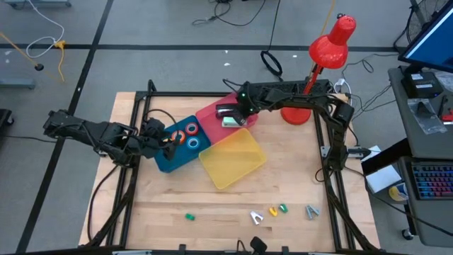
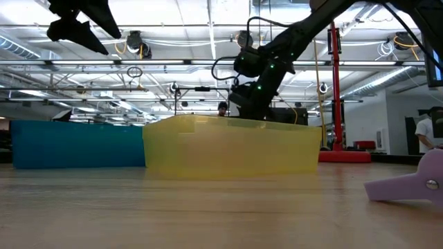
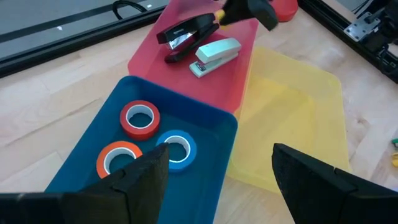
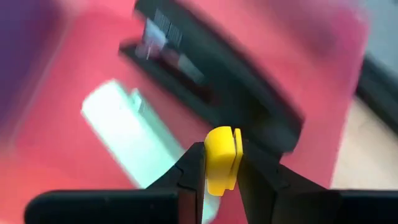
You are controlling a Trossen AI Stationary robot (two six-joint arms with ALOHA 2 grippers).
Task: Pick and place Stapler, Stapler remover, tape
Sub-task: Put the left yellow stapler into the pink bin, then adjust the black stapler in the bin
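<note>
Right wrist view: right gripper (image 4: pixel 222 163) clamped on a small yellow item (image 4: pixel 222 158), probably a staple remover, above the red bin (image 4: pixel 56 180); black stapler (image 4: pixel 224 87) and pale green stapler (image 4: pixel 118 134) lying below, side by side. Left wrist view: left gripper (image 3: pixel 214 177) spread wide, holding nothing, poised over the blue bin (image 3: pixel 99 143); red tape roll (image 3: pixel 140 118), orange tape roll (image 3: pixel 117 158) and blue tape roll (image 3: pixel 178 149) inside, close together. High view: yellow bin (image 1: pixel 230 161) beside both, nothing visible in it; further small items (image 1: pixel 272 212) loose on the table (image 1: pixel 170 234) near its front edge. Advised for the step in hand: lower the yellow item into the red bin beside the staplers, then release.
</note>
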